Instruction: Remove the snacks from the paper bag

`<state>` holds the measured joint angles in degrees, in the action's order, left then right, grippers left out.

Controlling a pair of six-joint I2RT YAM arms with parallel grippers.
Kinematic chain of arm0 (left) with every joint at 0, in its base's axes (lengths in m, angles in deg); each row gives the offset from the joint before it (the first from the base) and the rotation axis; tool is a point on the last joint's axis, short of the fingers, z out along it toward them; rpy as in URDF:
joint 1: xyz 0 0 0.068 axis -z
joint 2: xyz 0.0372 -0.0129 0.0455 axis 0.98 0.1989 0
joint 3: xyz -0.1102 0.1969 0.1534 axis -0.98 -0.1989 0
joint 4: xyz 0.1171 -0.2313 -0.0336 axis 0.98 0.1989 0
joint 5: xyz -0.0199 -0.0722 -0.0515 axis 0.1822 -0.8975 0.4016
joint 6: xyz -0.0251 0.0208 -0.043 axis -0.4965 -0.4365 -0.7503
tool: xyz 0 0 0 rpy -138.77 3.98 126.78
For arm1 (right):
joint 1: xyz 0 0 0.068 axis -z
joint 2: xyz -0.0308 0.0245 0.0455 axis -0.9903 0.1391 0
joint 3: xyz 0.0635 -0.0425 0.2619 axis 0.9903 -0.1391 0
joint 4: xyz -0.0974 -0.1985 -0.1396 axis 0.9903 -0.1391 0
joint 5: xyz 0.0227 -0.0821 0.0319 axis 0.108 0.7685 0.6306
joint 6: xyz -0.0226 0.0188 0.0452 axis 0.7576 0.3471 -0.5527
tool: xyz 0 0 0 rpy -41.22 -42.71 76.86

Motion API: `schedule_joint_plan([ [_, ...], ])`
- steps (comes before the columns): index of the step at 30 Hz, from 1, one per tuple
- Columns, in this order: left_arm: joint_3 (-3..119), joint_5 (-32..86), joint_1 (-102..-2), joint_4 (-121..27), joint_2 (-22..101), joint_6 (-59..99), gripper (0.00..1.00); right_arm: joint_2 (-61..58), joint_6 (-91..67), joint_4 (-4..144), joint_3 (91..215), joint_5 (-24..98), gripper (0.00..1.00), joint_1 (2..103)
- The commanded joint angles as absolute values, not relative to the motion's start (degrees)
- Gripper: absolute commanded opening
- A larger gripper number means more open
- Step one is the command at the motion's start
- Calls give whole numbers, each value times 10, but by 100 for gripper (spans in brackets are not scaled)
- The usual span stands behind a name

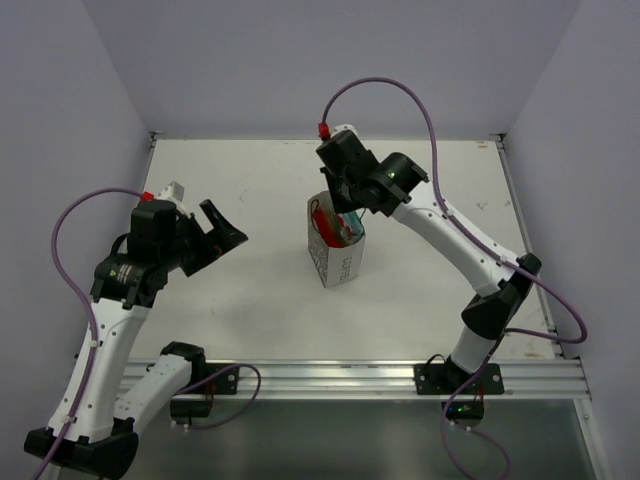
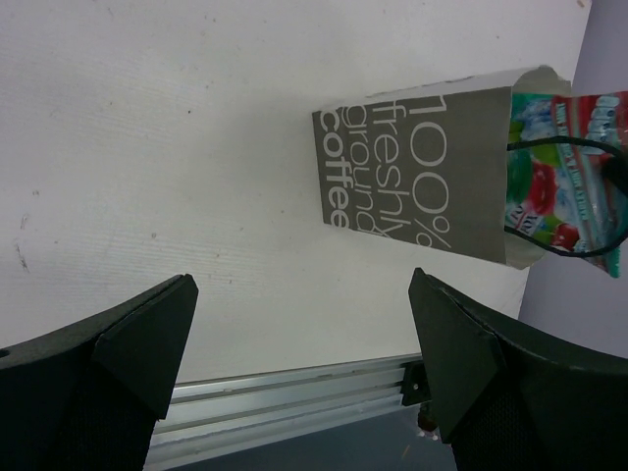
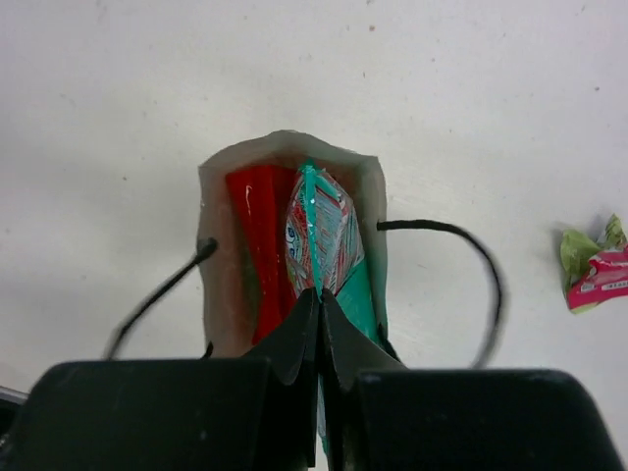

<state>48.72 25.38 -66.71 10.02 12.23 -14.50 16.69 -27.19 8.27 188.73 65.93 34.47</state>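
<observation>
We log the table [image 1: 250, 300] with the paper bag [image 1: 338, 262] upright, just right of centre. Left gripper [image 2: 302, 285]: jaws wide apart, empty, well left of the bag. Right gripper [image 3: 319, 294]: pinched on the teal packet [image 3: 319, 226] in the bag mouth, red packet [image 3: 253, 235] alongside. Small pink-red packet [image 3: 599, 280] lies outside on the table.

Paper bag [image 1: 335, 250] stands upright mid-table [image 1: 240, 310]. Two snacks stand on edge inside it, side by side. In my right wrist view, the wall packet [image 3: 257, 235] is on the left and the middle packet [image 3: 319, 231] just right of it. My right gripper [image 3: 320, 294] is over the bag mouth, pinched on the middle packet's top edge. A loose packet [image 3: 596, 280] lies on the table, right of the bag in that view, apart from it. My left gripper [image 1: 200, 222] is left of the bag, well apart.
</observation>
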Motion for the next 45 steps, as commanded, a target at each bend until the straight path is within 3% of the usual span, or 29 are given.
schedule_joint_plan([
  [1, 491, 252, -663, 90, 119, -136, 99, 160, -253, 88, 1960, 671, 0, 342],
  [10, 500, 194, -663, 46, 132, -141, 95, 179, -223, 74, 2079, 698, 0, 343],
  [19, 667, 216, -623, 47, 258, -133, 92, 158, -216, 120, 2149, 756, 0, 349],
  [27, 838, 313, -469, 101, 406, -149, 92, 150, -202, 155, 2202, 799, 0, 370],
  [40, 807, 330, -434, 91, 431, -159, 93, 96, -188, 219, 2215, 788, 0, 529],
  [45, 808, 324, -421, 73, 461, -162, 93, 62, -217, 218, 2127, 768, 0, 584],
])
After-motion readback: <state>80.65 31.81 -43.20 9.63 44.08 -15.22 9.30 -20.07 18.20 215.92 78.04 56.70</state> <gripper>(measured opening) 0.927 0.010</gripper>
